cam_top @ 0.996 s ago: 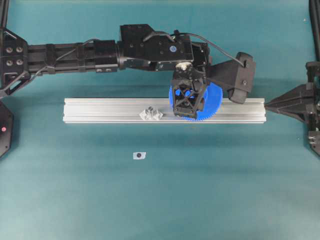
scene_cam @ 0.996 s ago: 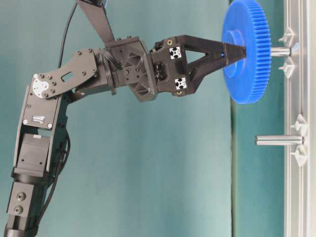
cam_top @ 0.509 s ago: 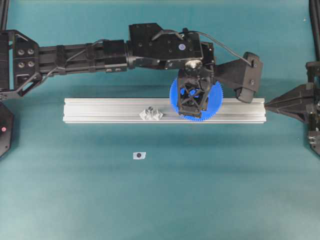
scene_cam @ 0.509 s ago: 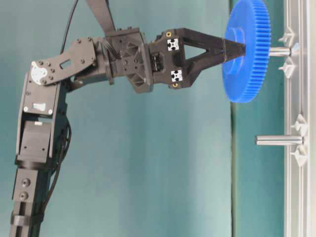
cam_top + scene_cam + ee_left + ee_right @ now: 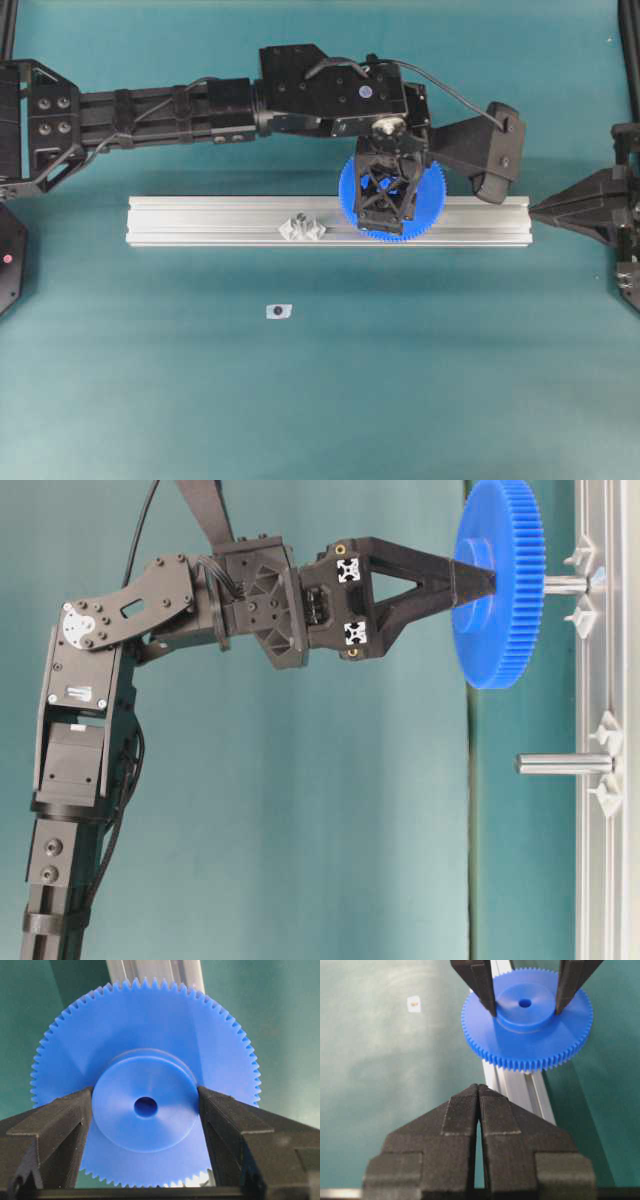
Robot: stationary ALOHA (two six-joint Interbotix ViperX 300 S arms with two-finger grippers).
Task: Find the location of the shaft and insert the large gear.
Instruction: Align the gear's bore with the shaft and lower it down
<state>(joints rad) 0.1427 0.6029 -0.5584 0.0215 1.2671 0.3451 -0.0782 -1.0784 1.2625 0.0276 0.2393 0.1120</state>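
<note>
The large gear [image 5: 150, 1045], bright blue with fine teeth, is held by its raised hub between my left gripper's [image 5: 145, 1097] fingers [image 5: 60, 1120]. In the overhead view the left gripper [image 5: 388, 205] hangs over the gear [image 5: 430, 195] above the rail. In the table-level view the gear [image 5: 497, 630] faces the rail, its centre in line with the shaft [image 5: 565, 583]. The shaft's tip is hidden behind the gear, and nothing shows through the centre hole [image 5: 145, 1107]. My right gripper [image 5: 479, 1087] is shut and empty, pointing at the rail's end [image 5: 532, 211].
The aluminium rail [image 5: 210, 220] lies across the table. A second upright peg [image 5: 565, 764] with clear brackets stands on it left of the gear [image 5: 303, 228]. A small white tag with a dark spot [image 5: 279, 311] lies on the teal mat in front of the rail.
The left gripper shifted a little to the right along the rail, and the tilted gear straightened to face the rail. Over the last half second it has hardly moved.
</note>
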